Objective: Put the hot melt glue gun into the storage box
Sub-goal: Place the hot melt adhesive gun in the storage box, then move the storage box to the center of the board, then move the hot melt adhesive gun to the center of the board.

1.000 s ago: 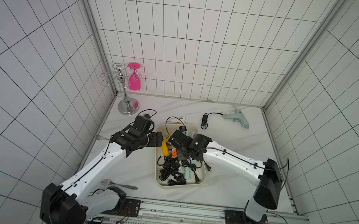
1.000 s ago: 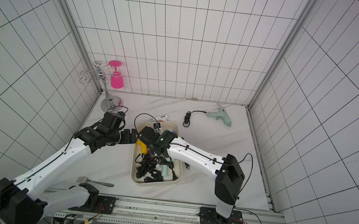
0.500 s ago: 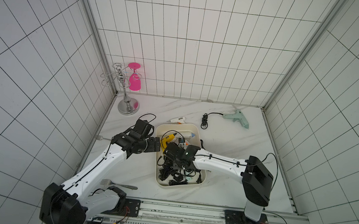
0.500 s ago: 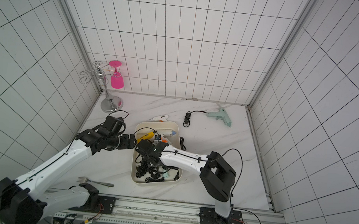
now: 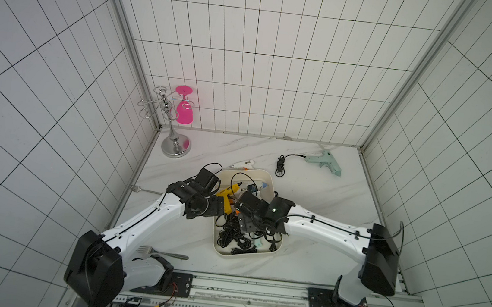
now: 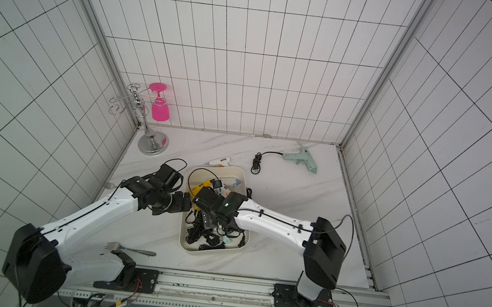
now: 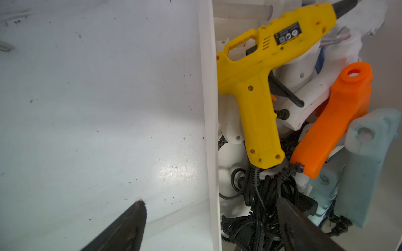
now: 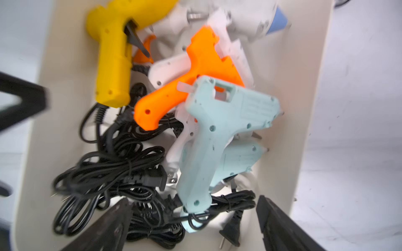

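Note:
The cream storage box (image 5: pixel 258 254) (image 6: pixel 211 252) sits mid-table, holding yellow (image 7: pixel 261 97), orange (image 8: pixel 195 82), white and mint (image 8: pixel 217 130) hot melt glue guns on tangled black cords. Another mint glue gun (image 5: pixel 327 163) lies on the table at the far right. A white one (image 5: pixel 242 164) lies just behind the box. My right gripper (image 8: pixel 194 201) is open above the box's near half, with the mint gun's handle end loose between its fingers. At the box's left wall my left gripper (image 7: pixel 210 200) is open, one finger outside and one inside.
A chrome glass rack (image 5: pixel 173 139) with a pink glass (image 5: pixel 185 109) stands at the back left. One fork (image 5: pixel 164 253) lies near the front edge, another (image 5: pixel 146 190) by the left wall. The far mint gun's coiled cord (image 5: pixel 281 166) lies behind the box.
My right gripper has gone from shut to open over the box. The left arm has moved down and towards the front.

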You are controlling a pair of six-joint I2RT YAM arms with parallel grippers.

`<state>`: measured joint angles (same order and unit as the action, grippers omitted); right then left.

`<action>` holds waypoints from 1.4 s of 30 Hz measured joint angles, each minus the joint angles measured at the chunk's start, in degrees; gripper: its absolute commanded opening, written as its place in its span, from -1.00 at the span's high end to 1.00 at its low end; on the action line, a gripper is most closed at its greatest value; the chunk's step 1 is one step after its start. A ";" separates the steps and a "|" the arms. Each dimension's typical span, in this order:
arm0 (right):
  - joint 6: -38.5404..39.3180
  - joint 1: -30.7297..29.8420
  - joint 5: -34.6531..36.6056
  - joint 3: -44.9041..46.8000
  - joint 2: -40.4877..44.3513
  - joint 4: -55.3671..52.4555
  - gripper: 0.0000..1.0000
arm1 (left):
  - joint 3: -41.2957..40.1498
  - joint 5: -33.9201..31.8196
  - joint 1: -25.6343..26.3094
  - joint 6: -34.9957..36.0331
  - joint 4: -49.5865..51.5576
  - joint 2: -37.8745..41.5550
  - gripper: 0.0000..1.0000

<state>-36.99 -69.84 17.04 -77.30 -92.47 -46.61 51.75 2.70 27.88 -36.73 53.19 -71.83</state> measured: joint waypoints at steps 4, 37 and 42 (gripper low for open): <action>5.44 5.70 -3.30 1.86 9.70 3.56 -0.87 | 1.03 -1.07 1.70 -2.34 1.11 -4.07 -0.76; 23.17 43.95 -29.68 3.26 -14.67 12.07 -0.71 | 3.98 -7.93 -7.69 -2.60 15.63 -7.96 1.00; 26.05 38.51 -25.33 -6.88 -23.63 11.89 -0.70 | 5.40 -8.07 -9.70 1.16 14.93 -10.25 1.00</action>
<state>-10.94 -31.33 -8.29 -84.18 -116.09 -34.72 57.14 -5.37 18.17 -35.57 68.12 -82.08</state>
